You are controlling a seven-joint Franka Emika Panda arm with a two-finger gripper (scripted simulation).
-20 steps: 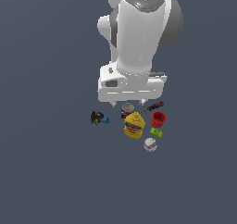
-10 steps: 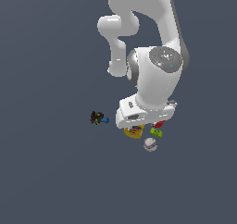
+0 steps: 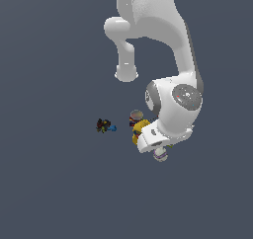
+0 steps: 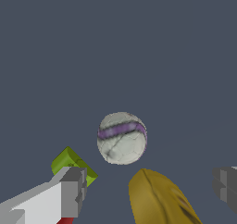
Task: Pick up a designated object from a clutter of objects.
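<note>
The designated object point(image 4: 121, 137), a small white ball with a purple band, lies on the grey floor ahead of my fingers in the wrist view. My gripper point(image 4: 149, 185) is open, with nothing between its fingers point(image 4: 69, 190). The ball is not between them. In the exterior view the ball point(image 3: 159, 156) peeks out just below the arm's white hand point(image 3: 160, 137), which hangs over the clutter of objects. The yellow bottle point(image 4: 159, 197) lies between the fingers' lines and close to the camera.
A green block point(image 4: 69, 162) sits beside the one finger, with a sliver of red point(image 4: 65, 220) under it. In the exterior view the yellow bottle point(image 3: 140, 129) and round can point(image 3: 136, 115) show at the hand's left, and the dark toy point(image 3: 104, 126) lies further left.
The arm has swung down and toward the exterior view's right. Its hand now covers the red cup, green block and screwdriver and sits low over the ball.
</note>
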